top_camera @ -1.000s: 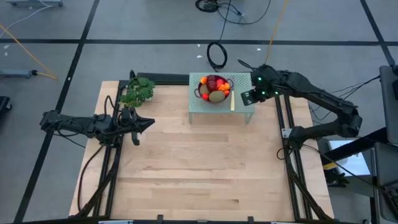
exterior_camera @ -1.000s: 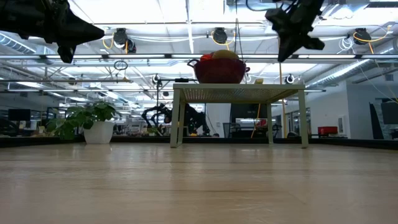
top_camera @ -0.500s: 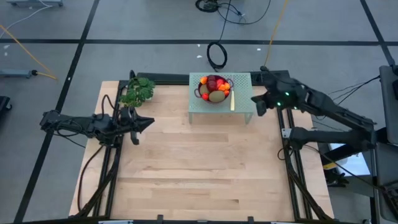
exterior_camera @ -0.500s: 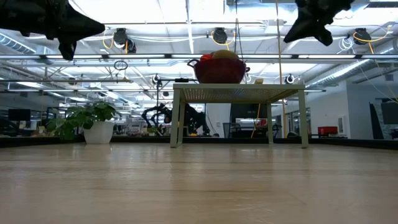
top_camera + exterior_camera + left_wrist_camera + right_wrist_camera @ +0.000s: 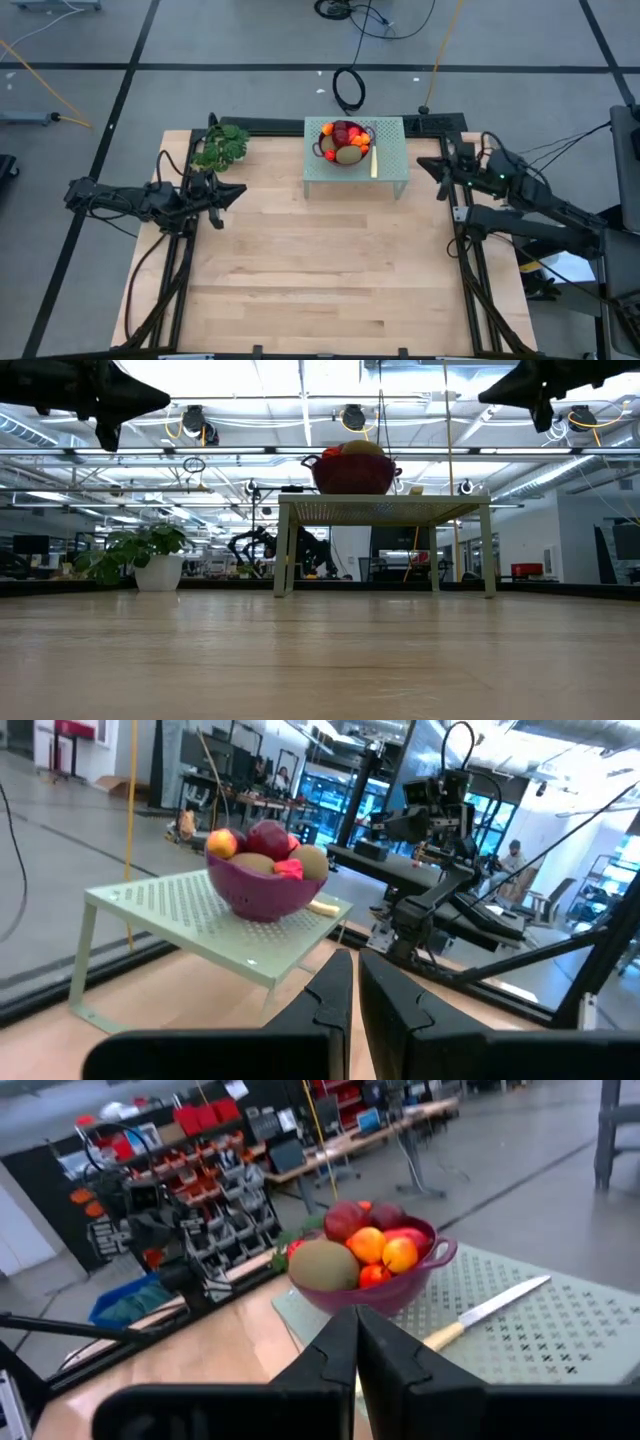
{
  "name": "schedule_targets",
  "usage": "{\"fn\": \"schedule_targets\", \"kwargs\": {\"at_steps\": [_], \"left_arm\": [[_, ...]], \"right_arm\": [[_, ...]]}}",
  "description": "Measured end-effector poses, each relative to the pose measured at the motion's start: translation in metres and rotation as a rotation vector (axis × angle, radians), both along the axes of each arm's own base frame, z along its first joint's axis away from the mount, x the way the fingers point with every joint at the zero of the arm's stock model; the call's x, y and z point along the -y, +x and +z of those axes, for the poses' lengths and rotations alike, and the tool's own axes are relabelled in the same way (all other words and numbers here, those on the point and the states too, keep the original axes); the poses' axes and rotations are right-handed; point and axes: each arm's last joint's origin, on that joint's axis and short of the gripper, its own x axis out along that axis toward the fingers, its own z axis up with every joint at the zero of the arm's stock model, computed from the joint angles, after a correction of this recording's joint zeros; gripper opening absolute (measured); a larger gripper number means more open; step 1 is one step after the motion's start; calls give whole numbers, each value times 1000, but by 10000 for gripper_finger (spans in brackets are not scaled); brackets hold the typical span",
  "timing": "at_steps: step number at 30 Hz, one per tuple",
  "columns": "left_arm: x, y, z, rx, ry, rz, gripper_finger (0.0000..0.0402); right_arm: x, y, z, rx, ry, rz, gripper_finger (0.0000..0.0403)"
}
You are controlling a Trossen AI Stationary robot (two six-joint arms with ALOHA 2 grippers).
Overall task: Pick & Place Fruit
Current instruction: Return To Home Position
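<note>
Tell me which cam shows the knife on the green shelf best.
Right wrist view: the slim yellowish-handled knife lies full length on the pale green perforated shelf, blade and handle distinct. High view: just a thin yellowish strip. Left wrist view: only one end past the purplish-red bowl. Low view: not discernible.

The fruit point(image 5: 362, 1242) is dark red, bright orange and brownish-green, in a magenta bowl point(image 5: 395, 1292). The shelf point(image 5: 570, 1330) is pale green, dotted with perforations. The knife point(image 5: 490, 1308) has a yellowish handle and a silvery blade. At 10 o'clock sits a green sprig point(image 5: 222, 147). The table point(image 5: 320, 270) is pale grained wood.
</note>
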Motion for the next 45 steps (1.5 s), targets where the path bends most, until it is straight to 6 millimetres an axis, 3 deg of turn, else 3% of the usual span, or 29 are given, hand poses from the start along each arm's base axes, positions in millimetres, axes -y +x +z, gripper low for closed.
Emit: {"fn": "schedule_targets", "kwargs": {"at_steps": [7, 19, 29, 45], "left_arm": [[-1, 0, 0, -12, 45, 47, 21], [-2, -1, 0, -30, 85, 82, 21], [-2, -1, -2, -68, 138, 91, 21], [-1, 0, -7, -123, 160, 41, 21]], "right_arm": [[-5, -13, -7, 41, -48, 2, 0], [-5, -17, -53, -12, -83, -44, 0], [-10, -28, -71, 86, -162, -49, 0], [-3, -10, -109, 116, -128, -18, 0]]}}
